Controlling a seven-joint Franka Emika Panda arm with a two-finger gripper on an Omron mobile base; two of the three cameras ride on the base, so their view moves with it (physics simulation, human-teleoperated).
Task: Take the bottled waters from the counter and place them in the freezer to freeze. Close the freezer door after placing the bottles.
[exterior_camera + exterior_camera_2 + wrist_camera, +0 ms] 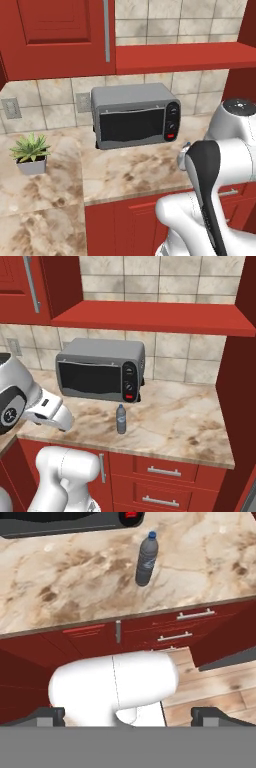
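Stood upright on the bench [190, 421] just before the microwave [100, 370] — bottled water [121, 419], long axis vertical. Lay ahead of and beyond the gripper [130, 714] — fingertips spread wide, nothing held.

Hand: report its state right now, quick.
Hand: open, holding nothing; the water bottle stands untouched on the counter.
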